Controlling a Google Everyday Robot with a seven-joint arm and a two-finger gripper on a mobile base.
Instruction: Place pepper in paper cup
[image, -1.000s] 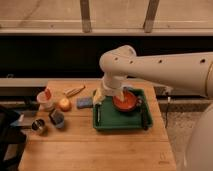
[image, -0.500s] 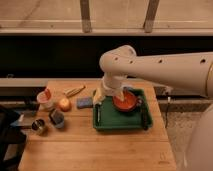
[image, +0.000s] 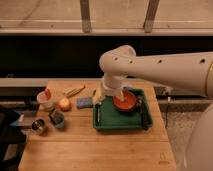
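Fingers of the gripper (image: 120, 96) are spread wide, with nothing between them as far as I can see. They hang high over the left rim of the red bowl (image: 129, 103). The bowl sits in the back half of the green tray (image: 117, 125) and looks empty, though the wrist covers part of it. A dark slim item (image: 144, 117) lies along the tray's right side; can't tell what it is. The arm comes in from the right with the elbow high, so the wrist points down into the tray.

Pepper (image: 47, 93) is well apart from the gripper, at the left end of the wooden table (image: 100, 150). It stands roughly upright in the paper cup (image: 44, 101), top poking above the rim. Probably inside rather than behind it; hard to tell from this angle. If so, placement looks done, which fits an open, empty gripper.

Round orange fruit (image: 64, 104) is just beside the cup, and a blue sponge (image: 84, 102) lies between fruit and tray. Dark blue-grey cup (image: 56, 118) and metal can (image: 37, 126) are nearer the front edge; contents not visible.
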